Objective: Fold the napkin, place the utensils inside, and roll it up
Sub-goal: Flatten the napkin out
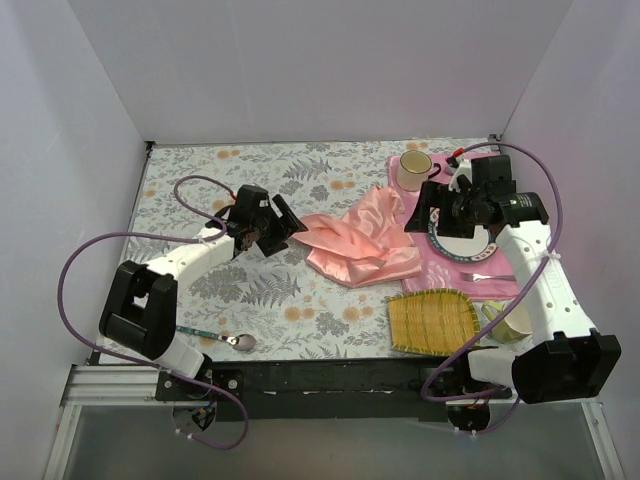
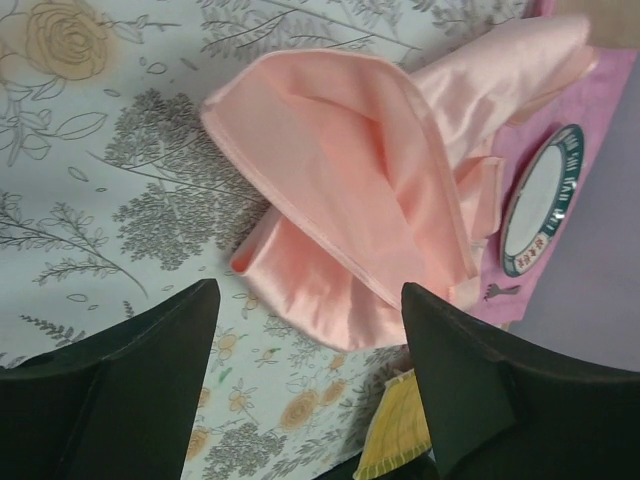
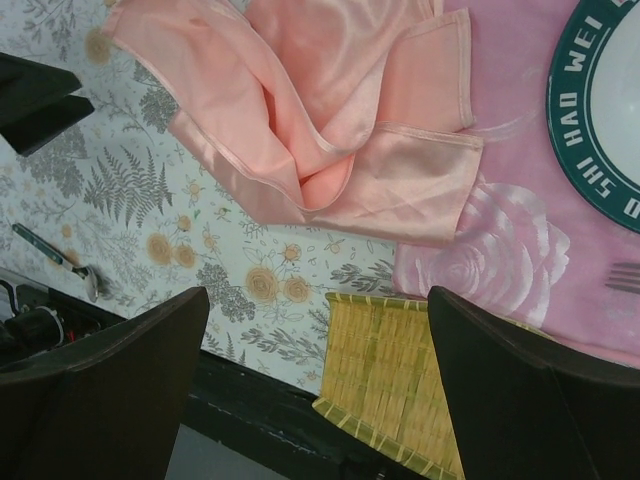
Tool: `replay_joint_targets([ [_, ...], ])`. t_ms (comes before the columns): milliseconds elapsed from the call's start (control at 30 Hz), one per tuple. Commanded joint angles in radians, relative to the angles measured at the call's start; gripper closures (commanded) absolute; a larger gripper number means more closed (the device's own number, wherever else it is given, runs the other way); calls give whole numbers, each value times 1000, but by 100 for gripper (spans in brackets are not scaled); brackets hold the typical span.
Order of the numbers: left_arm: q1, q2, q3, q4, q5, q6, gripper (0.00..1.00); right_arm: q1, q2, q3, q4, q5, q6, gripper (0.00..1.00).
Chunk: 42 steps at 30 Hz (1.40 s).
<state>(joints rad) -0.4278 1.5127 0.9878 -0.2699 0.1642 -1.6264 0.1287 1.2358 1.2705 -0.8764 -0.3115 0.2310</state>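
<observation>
Left gripper (image 2: pixel 308 300), floral tablecloth (image 2: pixel 100 200), white walls (image 1: pixel 320 70)

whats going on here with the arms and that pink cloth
Two robot arms are set to fold the napkin, which lies crumpled mid-table, partly over the pink placemat. The left gripper and right gripper hover on either side of it, both open and empty. The teal-handled spoon lies untouched at the near edge.

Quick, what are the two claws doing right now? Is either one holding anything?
Left gripper: open, holding nothing.
Right gripper: open, holding nothing.
</observation>
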Motion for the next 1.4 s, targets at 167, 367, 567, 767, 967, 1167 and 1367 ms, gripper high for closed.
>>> replay_joint_targets([
  [167,3,73,-77,193,-94,10,36,54,70,18,27,-41,-16,7],
  [367,11,191,-80,327,-46,-9,29,95,146,6,109,-66,-36,11],
  [567,26,280,-23,336,-55,13,32,153,284,50,159,-54,-90,10],
  [767,37,326,40,330,-54,5,53,192,438,145,162,18,-197,24],
  [967,37,340,86,294,-51,-12,73,222,548,197,180,-20,-226,40],
  [1167,38,297,117,196,-98,2,95,232,564,207,134,193,-46,24],
  [1367,37,166,32,166,-121,-21,100,221,654,326,-14,474,192,14],
])
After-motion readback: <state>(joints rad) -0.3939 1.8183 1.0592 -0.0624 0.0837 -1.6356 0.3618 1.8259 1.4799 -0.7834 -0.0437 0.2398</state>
